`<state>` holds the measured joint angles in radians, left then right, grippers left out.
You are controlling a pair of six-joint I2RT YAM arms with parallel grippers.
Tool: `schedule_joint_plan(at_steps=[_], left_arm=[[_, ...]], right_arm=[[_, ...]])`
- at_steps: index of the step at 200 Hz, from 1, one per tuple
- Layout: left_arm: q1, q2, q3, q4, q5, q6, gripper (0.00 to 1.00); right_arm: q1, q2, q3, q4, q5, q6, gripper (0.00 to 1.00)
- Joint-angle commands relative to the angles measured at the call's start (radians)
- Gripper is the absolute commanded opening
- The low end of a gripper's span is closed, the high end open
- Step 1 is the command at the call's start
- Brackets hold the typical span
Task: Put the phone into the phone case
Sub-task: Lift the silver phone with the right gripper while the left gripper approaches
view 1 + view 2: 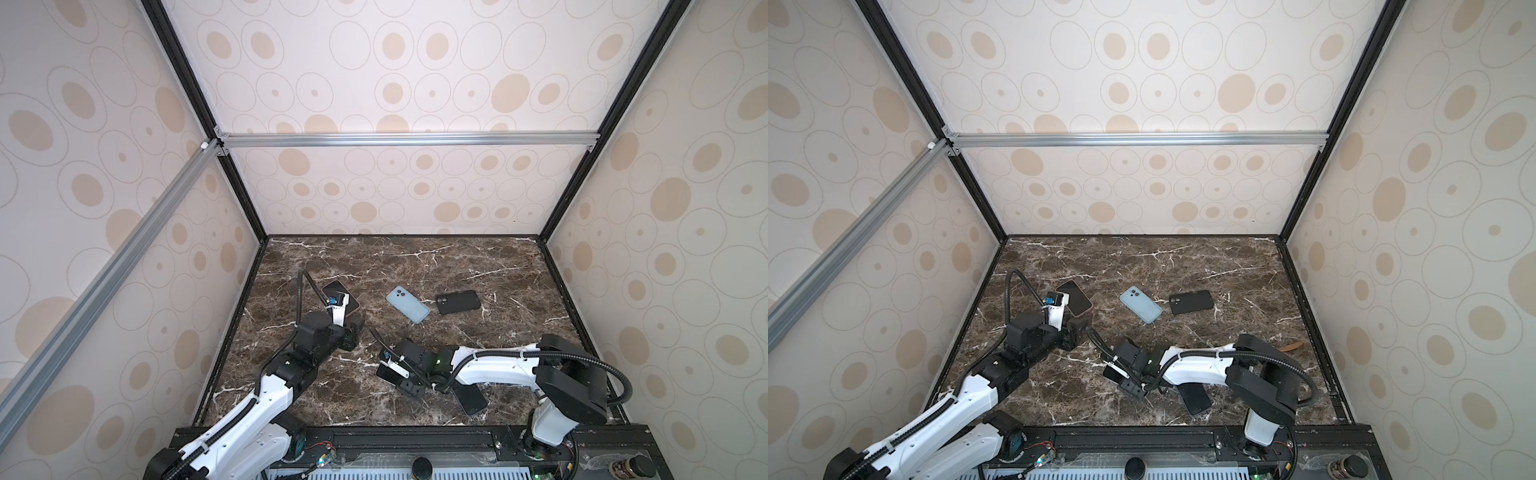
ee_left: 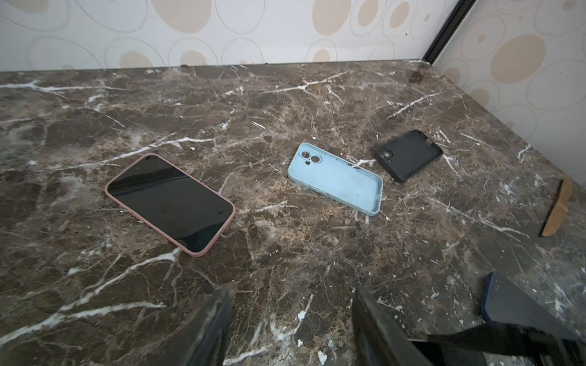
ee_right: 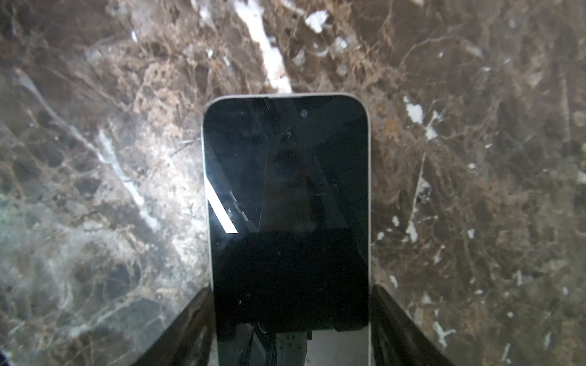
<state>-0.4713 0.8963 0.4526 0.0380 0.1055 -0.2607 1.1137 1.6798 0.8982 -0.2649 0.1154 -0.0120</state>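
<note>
Phone (image 3: 287, 206) lies screen-up near the tabletop's (image 1: 415, 257) six o'clock, seemingly not yet lifted, with the right gripper (image 3: 290, 290) jaws against both long edges. Empty blue case (image 1: 407, 304) waits toward twelve o'clock; carrying and seating remain. Left gripper (image 2: 291, 293) hangs open, empty, around nine o'clock.

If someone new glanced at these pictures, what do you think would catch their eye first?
Probably the light blue case lying empty in the middle of the marble table, with a black case just to its right. Next, the dark-screened phone lying flat between the fingers of the right tool, filling the right wrist view.
</note>
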Motion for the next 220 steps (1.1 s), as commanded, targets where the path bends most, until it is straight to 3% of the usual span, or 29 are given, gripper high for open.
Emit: schedule_joint_plan(at_steps=[1, 50, 105, 128, 142, 158, 173, 220], left_arm=[[-0.001, 0.053, 0.051, -0.013, 0.075, -0.007, 0.61], [-0.003, 0.151, 0.081, -0.012, 0.230, -0.052, 0.61], [-0.002, 0.220, 0.109, -0.021, 0.345, -0.081, 0.61], [-0.003, 0.220, 0.126, -0.056, 0.293, -0.070, 0.61], [-0.001, 0.203, 0.123, -0.048, 0.284, -0.070, 0.61], [-0.001, 0.176, 0.114, -0.040, 0.280, -0.071, 0.61], [0.000, 0.152, 0.104, -0.031, 0.268, -0.070, 0.61], [0.001, 0.125, 0.093, -0.024, 0.256, -0.069, 0.62]], right_arm=[[-0.045, -0.011, -0.007, 0.117, 0.024, -0.013, 0.58], [-0.098, -0.066, -0.067, 0.390, 0.002, -0.019, 0.56], [-0.101, -0.066, -0.079, 0.517, -0.018, -0.061, 0.56], [-0.111, -0.066, -0.057, 0.456, 0.021, -0.085, 0.64], [-0.154, -0.080, -0.045, 0.390, 0.004, -0.023, 0.72], [-0.222, -0.093, -0.011, 0.282, -0.076, 0.036, 0.87], [-0.251, -0.077, 0.029, 0.190, -0.078, 0.048, 0.99], [-0.305, 0.065, 0.203, -0.032, -0.082, 0.048, 0.99]])
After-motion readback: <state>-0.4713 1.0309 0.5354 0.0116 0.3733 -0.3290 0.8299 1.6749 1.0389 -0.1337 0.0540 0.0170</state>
